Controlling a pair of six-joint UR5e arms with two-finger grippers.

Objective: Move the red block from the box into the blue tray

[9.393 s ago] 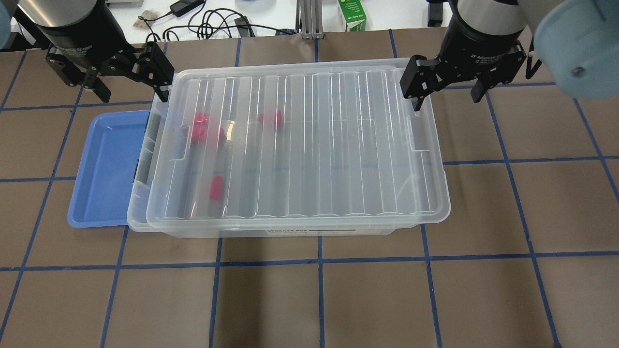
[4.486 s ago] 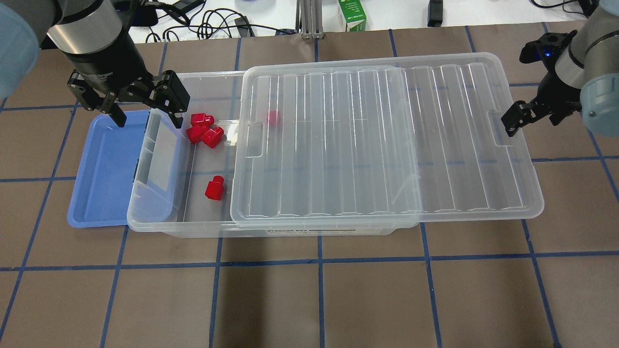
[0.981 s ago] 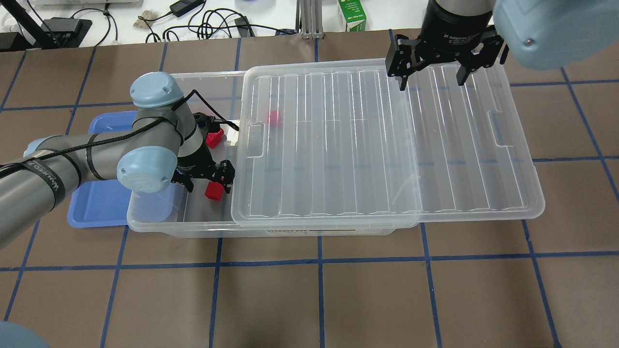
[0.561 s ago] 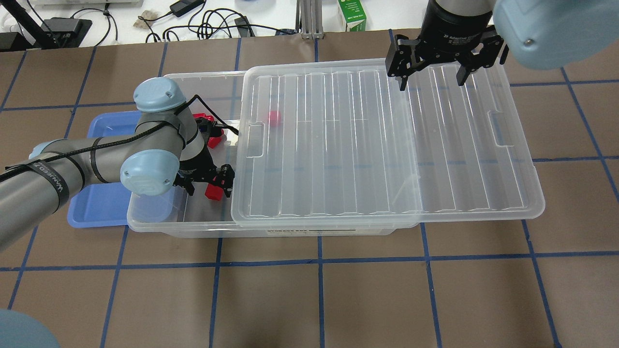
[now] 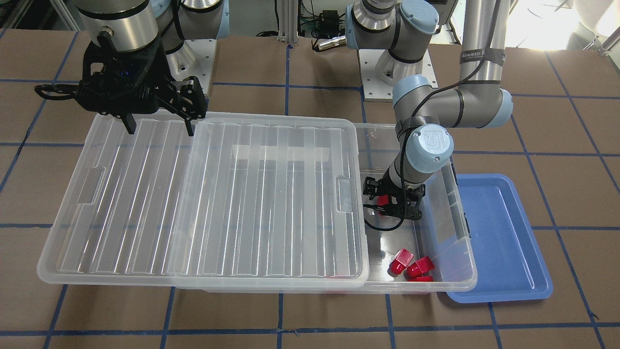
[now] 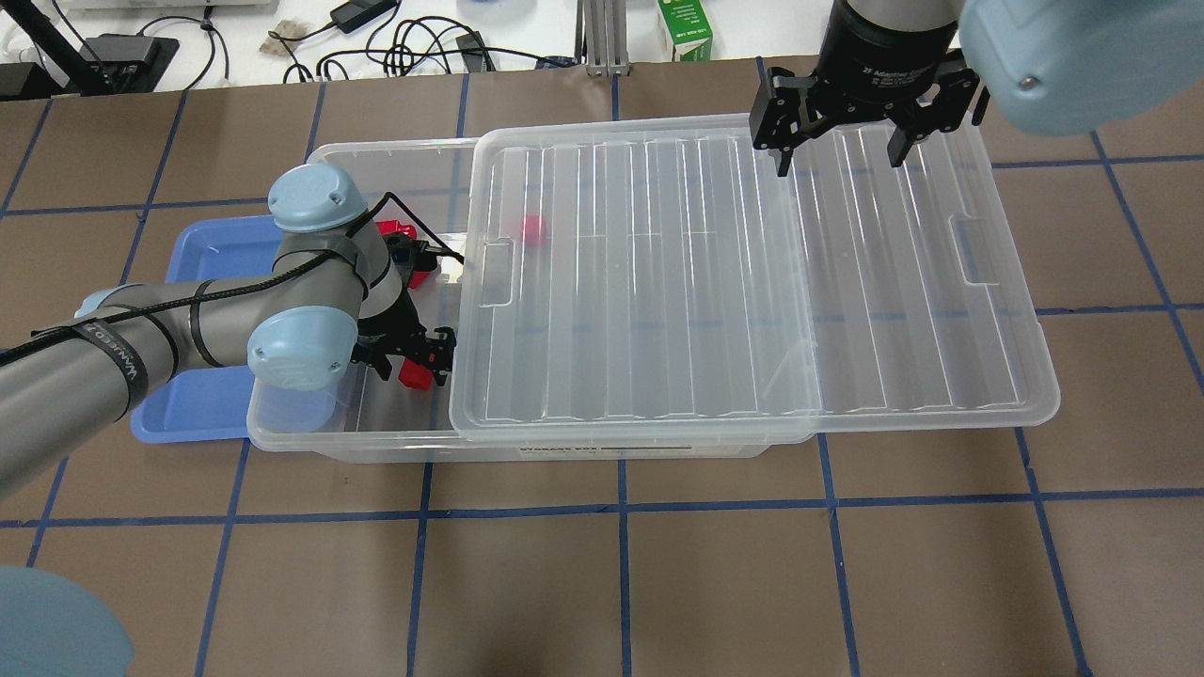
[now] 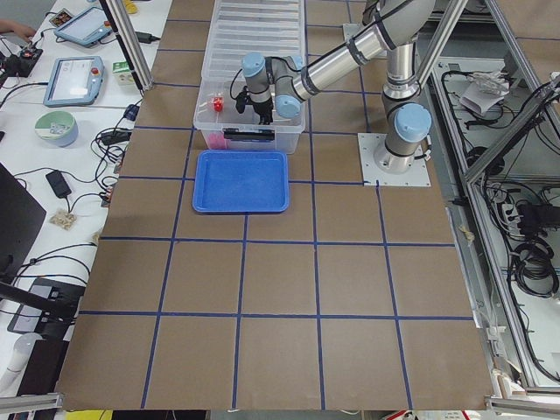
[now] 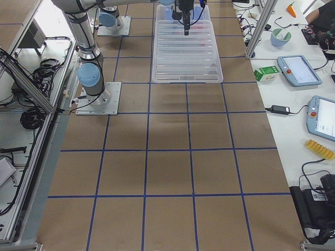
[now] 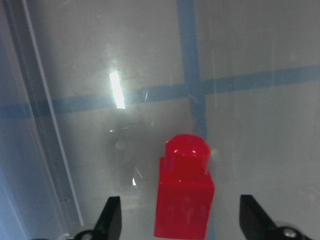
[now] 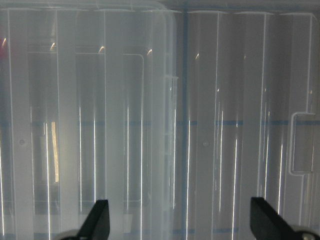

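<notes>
The clear box [image 6: 376,438] stands mid-table with its ribbed lid [image 6: 752,282] slid to the right, so its left end is uncovered. My left gripper [image 6: 411,363] is down inside that end, open, with a finger on each side of one red block [image 9: 184,200]; this block also shows in the overhead view [image 6: 415,376]. The pads do not touch it. The blue tray [image 6: 202,282] lies against the box's left end, partly under my left arm. My right gripper [image 6: 837,155] is open and empty above the lid's far edge.
More red blocks [image 6: 414,268] lie in a cluster at the box's far left corner, and one [image 6: 533,228] sits under the lid. The lid overhangs the box on the right. A green carton [image 6: 685,28] and cables lie beyond the table's far edge.
Over the earlier frames the lid slid right and my left arm reached into the box. In the last second the left gripper shifted slightly and stays around the block; the right arm is still.
</notes>
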